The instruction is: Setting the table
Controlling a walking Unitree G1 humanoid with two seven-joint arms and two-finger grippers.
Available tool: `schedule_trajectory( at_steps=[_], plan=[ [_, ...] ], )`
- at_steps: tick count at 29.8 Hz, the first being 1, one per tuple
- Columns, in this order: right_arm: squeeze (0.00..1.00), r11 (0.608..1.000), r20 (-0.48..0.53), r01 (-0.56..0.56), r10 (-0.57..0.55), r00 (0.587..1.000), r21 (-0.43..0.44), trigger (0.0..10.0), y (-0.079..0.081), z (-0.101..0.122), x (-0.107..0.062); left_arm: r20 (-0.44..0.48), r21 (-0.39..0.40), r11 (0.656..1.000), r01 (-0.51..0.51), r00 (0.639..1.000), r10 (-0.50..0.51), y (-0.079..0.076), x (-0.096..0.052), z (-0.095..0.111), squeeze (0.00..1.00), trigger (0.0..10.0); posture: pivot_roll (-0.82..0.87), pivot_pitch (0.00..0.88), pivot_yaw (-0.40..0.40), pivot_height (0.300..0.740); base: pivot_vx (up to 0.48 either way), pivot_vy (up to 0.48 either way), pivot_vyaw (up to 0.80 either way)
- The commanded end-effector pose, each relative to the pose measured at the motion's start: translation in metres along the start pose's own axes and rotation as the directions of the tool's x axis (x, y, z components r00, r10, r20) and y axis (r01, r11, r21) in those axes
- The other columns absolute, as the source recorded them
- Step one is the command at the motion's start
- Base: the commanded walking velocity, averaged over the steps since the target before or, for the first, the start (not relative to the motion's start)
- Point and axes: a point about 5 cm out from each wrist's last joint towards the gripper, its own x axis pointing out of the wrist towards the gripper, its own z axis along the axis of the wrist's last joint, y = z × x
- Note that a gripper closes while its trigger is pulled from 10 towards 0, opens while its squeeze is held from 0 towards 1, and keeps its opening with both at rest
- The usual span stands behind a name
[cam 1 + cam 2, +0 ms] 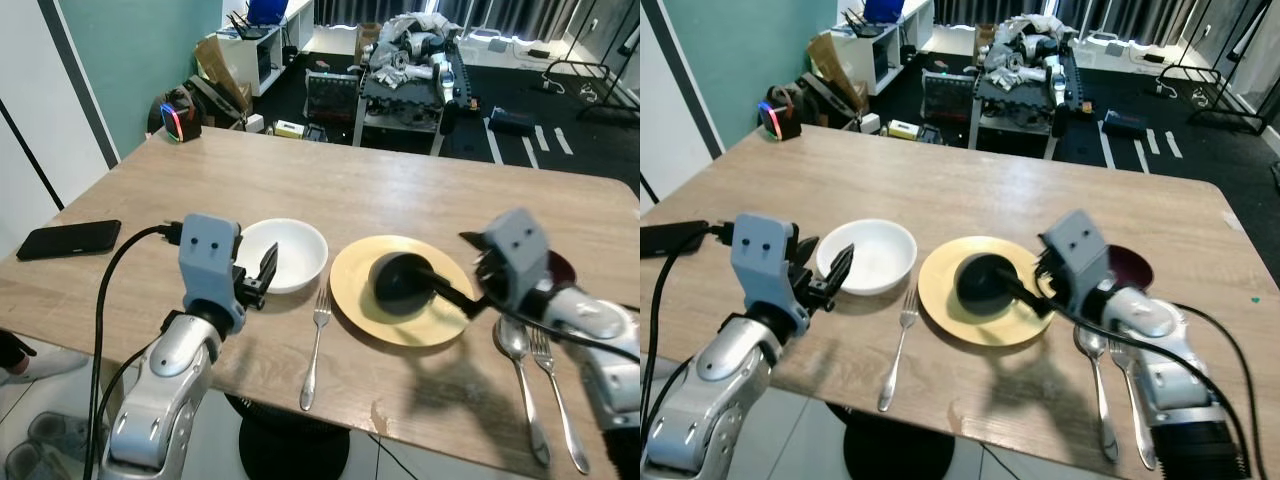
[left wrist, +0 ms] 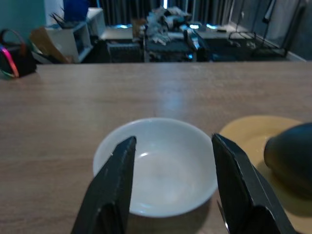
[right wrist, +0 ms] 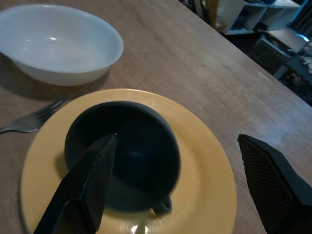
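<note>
Where it sits on yellow plate, glossy black cup, small handle

2 silver arms with blue-grey wrist blocks, black cables, each claw having 2 long black fingers.

Tabletop: light wood grain, pale brown. Plate: plain mustard yellow. Cup on plate: matte black, no pattern. Bowl: plain glossy white. Forks and spoon: silver metal. Phone at the tabletop's left edge: black. Small dish near the right edge: dark maroon. Both grippers' fingers: black; wrist housings grey-blue.
</note>
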Motion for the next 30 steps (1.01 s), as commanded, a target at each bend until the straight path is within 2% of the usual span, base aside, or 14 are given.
schedule_trajectory(
  at_steps=[1, 2, 6, 9, 13, 17, 19, 21, 26, 30],
  plan=[
    [0.00, 0.999, -0.020, 0.031, -0.031, 0.999, -0.020, 10.0, 0.002, -0.004, 0.006, -0.020, 0.001, 1.000, 0.003, 1.000, -0.003, 0.000, 0.000, -0.003, 0.00, 10.0, 0.03, 0.000, 0.089, 0.740, 0.000, 0.000, 0.00],
    [0.00, 0.997, -0.024, 0.072, -0.072, 0.997, 0.001, 10.0, 0.005, -0.006, 0.014, -0.018, 0.003, 1.000, 0.001, 1.000, -0.001, 0.001, 0.000, -0.003, 0.00, 10.0, 0.04, 0.000, 0.086, 0.740, 0.000, 0.000, 0.00],
    [0.00, 0.996, -0.021, 0.091, -0.091, 0.996, 0.005, 10.0, 0.008, -0.007, 0.020, -0.018, 0.007, 1.000, -0.006, 1.000, 0.006, 0.003, -0.002, -0.002, 0.00, 10.0, 0.04, 0.000, 0.083, 0.740, 0.000, 0.000, 0.00],
    [0.00, 0.989, -0.021, 0.148, -0.148, 0.989, -0.001, 10.0, 0.008, -0.006, 0.028, -0.017, 0.009, 1.000, -0.012, 1.000, 0.012, 0.004, -0.002, -0.002, 0.00, 10.0, 0.05, 0.000, 0.078, 0.740, 0.000, 0.000, 0.00],
    [0.00, 0.977, 0.000, 0.211, -0.211, 0.977, 0.025, 10.0, 0.006, -0.001, 0.037, -0.017, 0.008, 1.000, -0.014, 1.000, 0.014, 0.003, -0.002, -0.002, 0.00, 10.0, 0.05, 0.000, 0.074, 0.740, 0.000, 0.000, 0.00],
    [0.00, 0.951, 0.022, 0.303, -0.305, 0.952, 0.067, 10.0, 0.007, 0.009, 0.053, -0.016, 0.004, 1.000, -0.013, 1.000, 0.014, 0.002, -0.002, -0.003, 0.00, 10.0, 0.05, 0.000, 0.071, 0.740, 0.000, 0.000, 0.00],
    [0.00, 0.951, 0.035, 0.299, -0.302, 0.953, 0.080, 10.0, 0.019, 0.014, 0.064, -0.015, 0.003, 1.000, -0.013, 1.000, 0.013, 0.002, -0.002, -0.003, 0.00, 10.0, 0.05, 0.000, 0.070, 0.740, 0.000, 0.000, 0.00],
    [0.00, 0.951, 0.035, 0.299, -0.302, 0.953, 0.080, 10.0, 0.019, 0.014, 0.064, -0.015, 0.003, 1.000, -0.013, 1.000, 0.013, 0.002, -0.002, -0.003, 0.00, 10.0, 0.05, 0.000, 0.070, 0.740, 0.000, 0.000, 0.00],
    [0.00, 0.964, 0.054, 0.253, -0.258, 0.965, 0.084, 10.0, 0.043, 0.020, 0.077, -0.014, 0.006, 1.000, -0.015, 1.000, 0.015, 0.002, -0.002, -0.002, 0.00, 10.0, 0.06, 0.000, 0.066, 0.740, 0.000, 0.000, 0.00],
    [0.00, 0.956, 0.062, 0.277, -0.283, 0.957, 0.094, 10.0, 0.039, 0.020, 0.076, -0.014, 0.010, 1.000, -0.025, 1.000, 0.025, 0.005, -0.004, -0.002, 0.00, 10.0, 0.06, 0.000, 0.064, 0.740, 0.000, 0.000, 0.00]
  ],
)
